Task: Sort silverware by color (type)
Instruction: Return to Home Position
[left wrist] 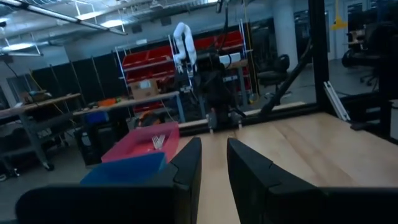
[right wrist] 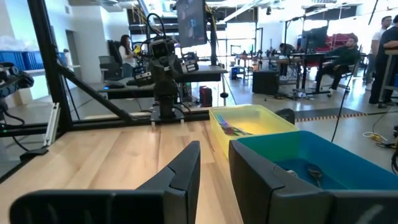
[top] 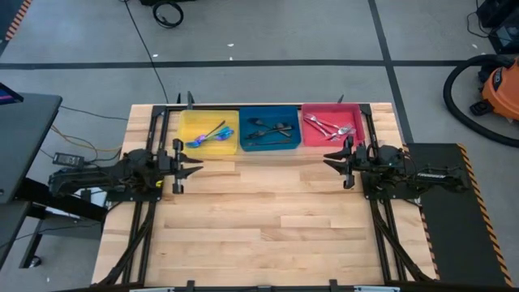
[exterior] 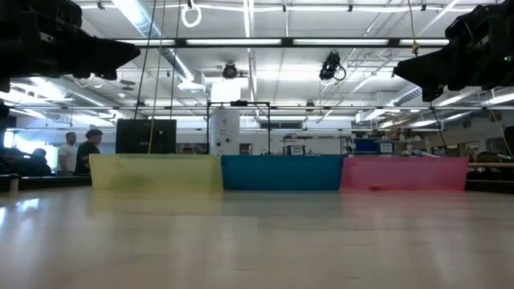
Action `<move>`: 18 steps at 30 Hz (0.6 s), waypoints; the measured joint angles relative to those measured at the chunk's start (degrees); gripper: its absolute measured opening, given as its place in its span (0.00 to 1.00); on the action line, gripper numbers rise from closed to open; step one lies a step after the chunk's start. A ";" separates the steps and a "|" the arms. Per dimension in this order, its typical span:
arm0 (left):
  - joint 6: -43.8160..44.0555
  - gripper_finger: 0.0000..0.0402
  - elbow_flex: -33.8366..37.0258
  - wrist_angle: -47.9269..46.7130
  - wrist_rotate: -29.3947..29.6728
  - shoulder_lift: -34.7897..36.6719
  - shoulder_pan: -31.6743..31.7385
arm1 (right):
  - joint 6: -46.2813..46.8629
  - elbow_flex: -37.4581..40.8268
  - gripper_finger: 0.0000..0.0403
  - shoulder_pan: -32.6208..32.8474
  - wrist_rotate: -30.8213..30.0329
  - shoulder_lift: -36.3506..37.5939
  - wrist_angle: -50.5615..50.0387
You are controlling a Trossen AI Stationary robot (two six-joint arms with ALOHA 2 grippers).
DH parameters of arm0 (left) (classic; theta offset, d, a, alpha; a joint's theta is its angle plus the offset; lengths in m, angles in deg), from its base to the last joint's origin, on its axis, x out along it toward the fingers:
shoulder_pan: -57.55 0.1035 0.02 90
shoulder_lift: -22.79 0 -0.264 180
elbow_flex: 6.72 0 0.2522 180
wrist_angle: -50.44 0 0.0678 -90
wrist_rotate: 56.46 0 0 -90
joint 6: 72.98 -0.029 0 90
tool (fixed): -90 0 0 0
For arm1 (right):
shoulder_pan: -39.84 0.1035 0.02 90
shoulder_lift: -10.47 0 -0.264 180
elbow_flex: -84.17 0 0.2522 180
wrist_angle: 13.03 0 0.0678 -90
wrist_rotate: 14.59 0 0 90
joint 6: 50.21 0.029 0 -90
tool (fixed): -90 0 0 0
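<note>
Three trays stand side by side on the wooden table along its far edge: yellow [top: 209, 132], blue [top: 270, 130] and red [top: 331, 126]. Iridescent silverware [top: 207, 135] lies in the yellow tray, dark pieces [top: 272, 128] in the blue one, silver pieces [top: 332, 127] in the red one. My left gripper [top: 197, 169] hovers above the table just nearer than the yellow tray, pointing level toward the right. My right gripper [top: 327, 157] hovers just nearer than the red tray, pointing toward the left. Both are open with nothing between their fingers [left wrist: 189, 168] [right wrist: 186, 171].
Bare wooden tabletop [top: 268, 219] stretches between the two arms and toward the near edge. A dark frame rail [top: 268, 107] runs behind the trays. People stand in the room beyond [exterior: 80, 151]. An orange vacuum [top: 495, 89] sits on the floor at the far right.
</note>
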 joint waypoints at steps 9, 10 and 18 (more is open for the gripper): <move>-0.02 0.19 0.06 -0.05 0.04 3.43 0.11 | -0.04 0.00 0.23 -0.02 -0.01 0.00 -0.02; 0.00 0.19 0.07 -0.13 0.04 4.15 0.11 | -0.04 0.00 0.23 -0.02 0.00 0.00 -0.01; 0.02 0.19 0.09 2.88 0.03 7.91 0.13 | -0.04 0.00 0.23 -0.02 0.00 0.00 -0.02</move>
